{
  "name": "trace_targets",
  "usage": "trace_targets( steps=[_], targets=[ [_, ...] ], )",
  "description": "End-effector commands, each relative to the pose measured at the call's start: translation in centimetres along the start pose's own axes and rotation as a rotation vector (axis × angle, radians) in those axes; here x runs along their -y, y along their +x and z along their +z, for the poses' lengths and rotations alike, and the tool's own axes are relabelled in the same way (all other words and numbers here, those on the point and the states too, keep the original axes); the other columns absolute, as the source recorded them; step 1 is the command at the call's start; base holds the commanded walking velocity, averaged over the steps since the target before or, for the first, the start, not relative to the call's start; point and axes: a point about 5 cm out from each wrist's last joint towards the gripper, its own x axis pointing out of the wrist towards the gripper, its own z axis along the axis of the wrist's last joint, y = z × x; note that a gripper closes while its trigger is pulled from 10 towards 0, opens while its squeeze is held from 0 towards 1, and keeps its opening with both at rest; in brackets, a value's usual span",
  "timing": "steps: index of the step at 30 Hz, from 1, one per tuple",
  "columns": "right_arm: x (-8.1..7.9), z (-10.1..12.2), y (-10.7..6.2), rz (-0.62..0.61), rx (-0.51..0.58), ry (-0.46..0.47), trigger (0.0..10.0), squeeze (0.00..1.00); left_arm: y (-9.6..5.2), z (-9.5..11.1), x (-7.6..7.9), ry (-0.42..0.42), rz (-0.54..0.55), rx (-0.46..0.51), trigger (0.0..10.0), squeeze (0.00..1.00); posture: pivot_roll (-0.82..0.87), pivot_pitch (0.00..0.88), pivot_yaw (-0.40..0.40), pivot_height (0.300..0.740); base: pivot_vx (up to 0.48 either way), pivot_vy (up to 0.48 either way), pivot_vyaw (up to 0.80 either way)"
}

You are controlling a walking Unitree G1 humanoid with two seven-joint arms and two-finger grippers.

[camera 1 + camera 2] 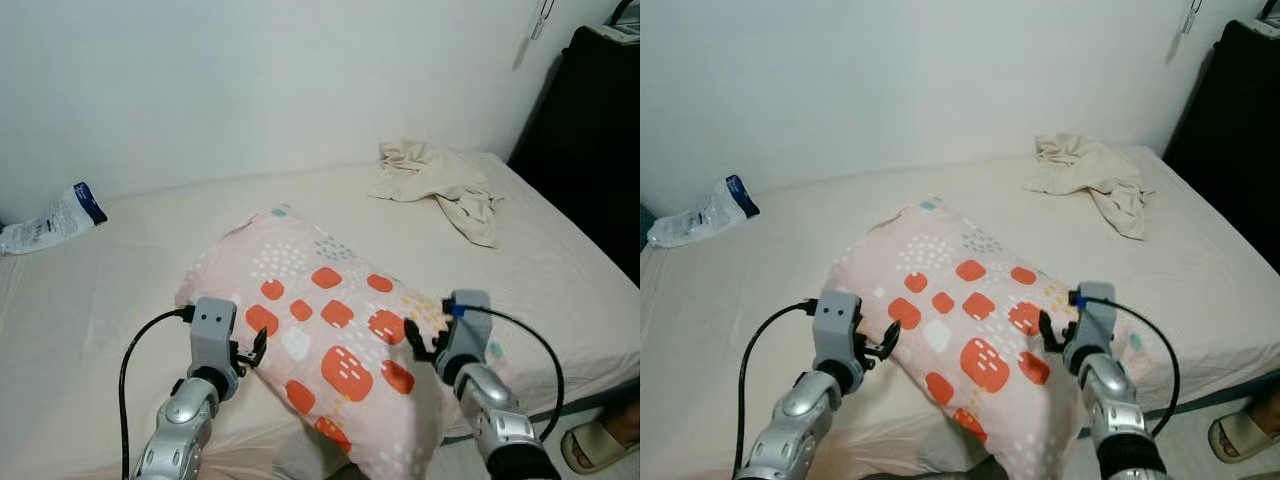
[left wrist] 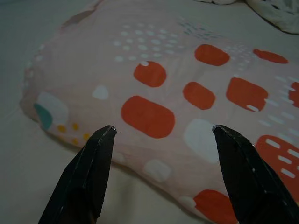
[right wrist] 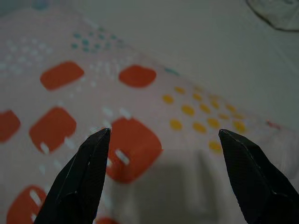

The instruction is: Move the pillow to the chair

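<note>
My left gripper [image 1: 252, 352] is right up against the near left edge of the pillow [image 1: 330, 330], fingers spread wide and not gripping anything, and in the left wrist view I've got both black fingertips [image 2: 100, 140] parted with the pink fabric and its orange blobs sitting between and just past them. My right gripper [image 1: 418, 340] is doing pretty much the same on the other side, fingers apart, nothing pinched, hovering at the right edge of the pillow over the bit with the little yellow dots; I honestly can't tell if the tips are touching the cloth or just sitting over it. So the pillow is between my two arms, lying at an angle on the bed [image 1: 110, 290], with its far corner toward the wall [image 1: 250, 80] and its near corner hanging out toward the bed's front edge. It's pale pink with orange rounded squares, white dashes and some teal specks near the top. Further back on the bed, toward the right, there's a crumpled beige cloth [image 1: 440, 185], well apart from the pillow. Over on the far left by the wall is a clear plastic bag [image 1: 50, 222] with a dark blue end, lying on the sheet. A tall dark piece of furniture [image 1: 590, 150] stands past the bed's right side, and a tan slipper [image 1: 598, 445] is on the floor at the bottom right corner.
</note>
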Motion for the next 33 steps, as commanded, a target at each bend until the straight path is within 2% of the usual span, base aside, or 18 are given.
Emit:
trace_targets(
  steps=[1, 12, 18, 23, 24, 26, 31, 33],
  targets=[
    [0.0, -0.2, 0.0, 0.009, -0.006, 0.042, 10.0, 0.00, 0.0, -0.4, -0.4, 0.007, 0.014, -0.015, 10.0, 0.00, -0.05, 0.141, 0.052, 0.715, 0.000, 0.000, 0.00],
    [-1.1, 0.4, 0.2, 0.087, 0.027, 0.042, 10.0, 0.00, 0.3, -0.2, 0.1, 0.002, 0.001, -0.006, 10.0, 0.00, -0.05, 0.136, 0.048, 0.655, 0.000, 0.000, 0.00],
    [-1.1, 0.5, 0.2, 0.085, 0.030, 0.044, 10.0, 0.00, 0.3, -0.2, 0.1, 0.001, -0.004, -0.005, 10.0, 0.00, -0.05, 0.132, 0.046, 0.620, 0.000, 0.000, 0.00],
    [0.2, 0.7, 0.2, 0.007, 0.028, 0.029, 10.0, 0.00, 0.4, -0.3, 0.3, -0.002, -0.016, -0.006, 10.0, 0.00, -0.05, 0.130, 0.047, 0.590, 0.000, 0.000, 0.00],
    [0.9, 0.9, 0.0, -0.027, 0.046, 0.035, 10.0, 0.00, 0.3, -0.3, 0.4, -0.002, -0.022, -0.006, 10.0, 0.00, -0.05, 0.130, 0.049, 0.580, 0.000, 0.000, 0.00],
    [1.3, 1.1, -0.1, -0.039, 0.063, 0.041, 10.0, 0.00, 0.3, -0.3, 0.5, -0.002, -0.026, -0.006, 10.0, 0.00, -0.05, 0.129, 0.049, 0.570, 0.000, 0.000, 0.00],
    [1.8, 1.7, -0.6, -0.044, 0.110, 0.053, 10.0, 0.00, 0.3, -0.3, 0.6, -0.003, -0.036, -0.004, 10.0, 0.00, -0.05, 0.135, 0.050, 0.570, 0.000, 0.000, 0.00],
    [2.5, 1.8, -1.1, -0.084, 0.132, 0.052, 10.0, 0.00, 0.2, -0.3, 0.6, -0.005, -0.039, -0.001, 10.0, 0.00, -0.05, 0.138, 0.050, 0.570, 0.000, 0.000, 0.00]
  ],
)
